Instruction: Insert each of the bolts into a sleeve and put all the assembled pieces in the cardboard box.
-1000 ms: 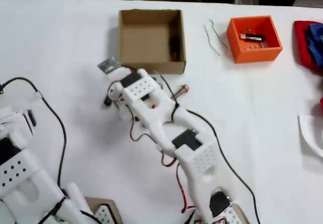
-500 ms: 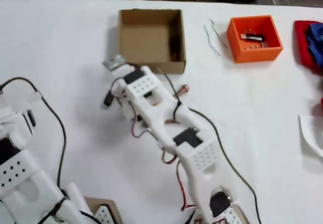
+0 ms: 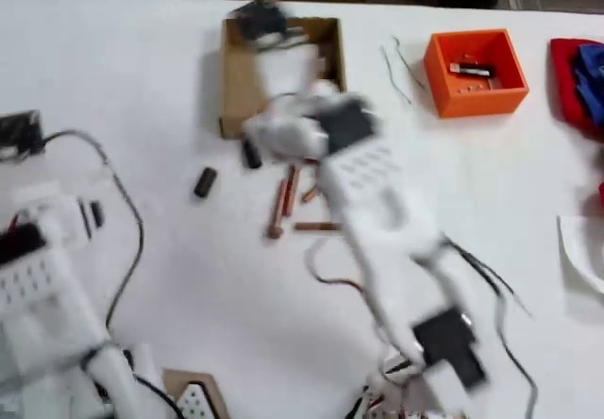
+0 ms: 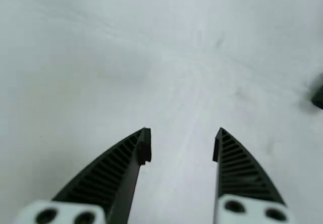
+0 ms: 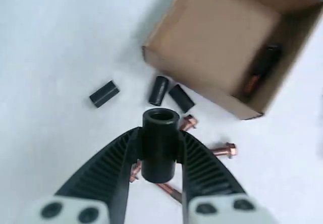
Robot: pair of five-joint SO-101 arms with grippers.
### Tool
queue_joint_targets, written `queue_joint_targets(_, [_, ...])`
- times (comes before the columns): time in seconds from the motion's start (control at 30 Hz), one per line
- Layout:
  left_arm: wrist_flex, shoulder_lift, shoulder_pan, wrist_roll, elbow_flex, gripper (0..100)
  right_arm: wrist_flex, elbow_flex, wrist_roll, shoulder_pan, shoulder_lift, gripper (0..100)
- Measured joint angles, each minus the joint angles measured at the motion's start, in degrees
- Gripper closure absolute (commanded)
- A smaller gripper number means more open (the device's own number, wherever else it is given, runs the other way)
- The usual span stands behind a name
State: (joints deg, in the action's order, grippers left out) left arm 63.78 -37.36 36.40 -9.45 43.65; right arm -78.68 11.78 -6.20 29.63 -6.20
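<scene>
Right gripper [image 5: 160, 133], narrowed to the width of a black sleeve [image 5: 160, 148] and clamped on it, bore upward, above loose copper bolts [image 5: 224, 150]. Just beyond: three spare sleeves [image 5: 159, 90] on the table, then the cardboard box [image 5: 212, 42], with one assembled piece [image 5: 260, 67] against a wall. Left gripper [image 4: 181, 135] — spread moderately wide, nothing held, over bare table [image 4: 101, 57]. Likely hazards: sleeve tilting or slipping from a grip taken only on its curved sides; bolt jamming at the bore through misalignment; round spares rolling off — nudged by a low pass.
</scene>
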Motion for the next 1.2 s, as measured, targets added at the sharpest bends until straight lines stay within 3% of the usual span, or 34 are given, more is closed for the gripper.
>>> queue_joint_targets(0.17, [12.8,26.4,-11.2,4.0,-22.4,78,1.1,-11.5,-2.1,-11.8,-17.5,97.5])
queue_joint_targets(0.33, [27.0,45.9,-27.5,4.7,-48.7,77,6.8,-23.6,-1.6,-21.9,-33.4,97.5])
queue_joint_targets(0.47, [31.5,57.6,-39.8,7.8,-63.7,77,11.6,-29.0,1.7,-27.9,-38.9,97.5])
queue_joint_targets(0.57, [32.4,66.1,-44.0,11.1,-71.6,78,15.0,-29.3,3.3,-30.8,-39.7,97.5])
queue_joint_targets(0.8, [34.8,78.7,-47.3,15.5,-76.9,78,20.2,-29.4,6.2,-34.7,-39.7,97.5])
queue_joint_targets(1.2, [33.8,82.4,-53.9,17.1,-77.3,78,23.4,-29.5,6.7,-35.1,-39.7,97.5])
